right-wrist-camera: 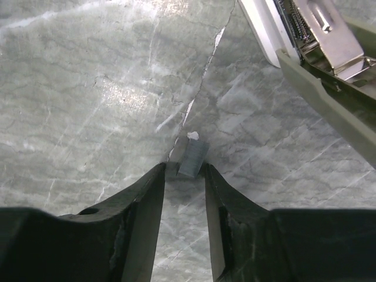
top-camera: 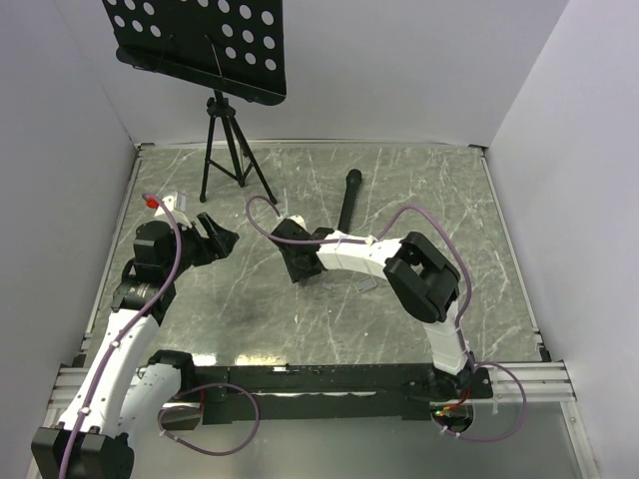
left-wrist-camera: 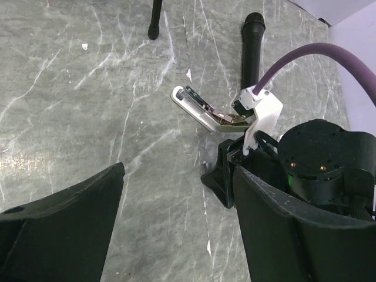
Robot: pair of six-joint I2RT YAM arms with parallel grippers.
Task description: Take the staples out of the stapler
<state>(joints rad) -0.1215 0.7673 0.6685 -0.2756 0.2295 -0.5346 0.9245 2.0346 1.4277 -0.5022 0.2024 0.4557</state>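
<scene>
The white stapler (right-wrist-camera: 305,35) lies flipped open on the marble table, its metal staple track exposed; the left wrist view shows the stapler (left-wrist-camera: 202,113) just beyond the right arm's wrist. A short grey strip of staples (right-wrist-camera: 192,158) lies on the table between my right gripper's fingertips. The right gripper (right-wrist-camera: 185,170) is closing around that strip, pointing down at the table centre (top-camera: 300,269). My left gripper (left-wrist-camera: 178,170) stands wide open with nothing between its fingers, hovering at the left (top-camera: 222,238), aimed toward the stapler.
A black cylindrical microphone (top-camera: 349,200) lies behind the stapler. A tripod music stand (top-camera: 225,150) stands at the back left. A tiny white scrap (right-wrist-camera: 192,136) sits beside the staples. Grey walls enclose the table on three sides.
</scene>
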